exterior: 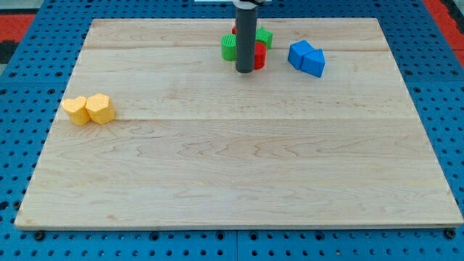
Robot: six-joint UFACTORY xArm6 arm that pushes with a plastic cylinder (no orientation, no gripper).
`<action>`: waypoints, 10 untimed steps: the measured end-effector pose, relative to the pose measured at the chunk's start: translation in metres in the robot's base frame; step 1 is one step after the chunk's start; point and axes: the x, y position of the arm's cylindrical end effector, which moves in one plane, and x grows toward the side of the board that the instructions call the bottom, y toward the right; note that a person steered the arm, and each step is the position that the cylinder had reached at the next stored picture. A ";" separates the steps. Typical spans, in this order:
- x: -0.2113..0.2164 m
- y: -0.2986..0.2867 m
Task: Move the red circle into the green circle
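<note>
The pale wooden worktop (239, 167) is lying on a blue pegboard (22, 80). My rod is carrying no pincer; my tip (244, 71) is resting at the view's top, hiding most of the red circle (259, 56), which is a little apart from the green circle (230, 48). Another green block (264, 37) is peeking out behind. Two blue blocks (307, 58) are sitting just right, and two yellow blocks (88, 109) far left.

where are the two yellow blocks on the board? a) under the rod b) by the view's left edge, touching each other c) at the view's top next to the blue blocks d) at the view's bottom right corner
b: the two yellow blocks sit side by side, touching, near the view's left edge of the wooden board, far from my tip.
</note>
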 end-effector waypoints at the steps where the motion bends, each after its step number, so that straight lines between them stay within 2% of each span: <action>1: 0.008 0.031; 2: 0.036 0.138; 3: 0.035 0.249; 4: 0.025 0.307; 7: 0.023 0.327; 8: -0.005 0.323; 9: -0.040 0.257; 10: -0.040 0.195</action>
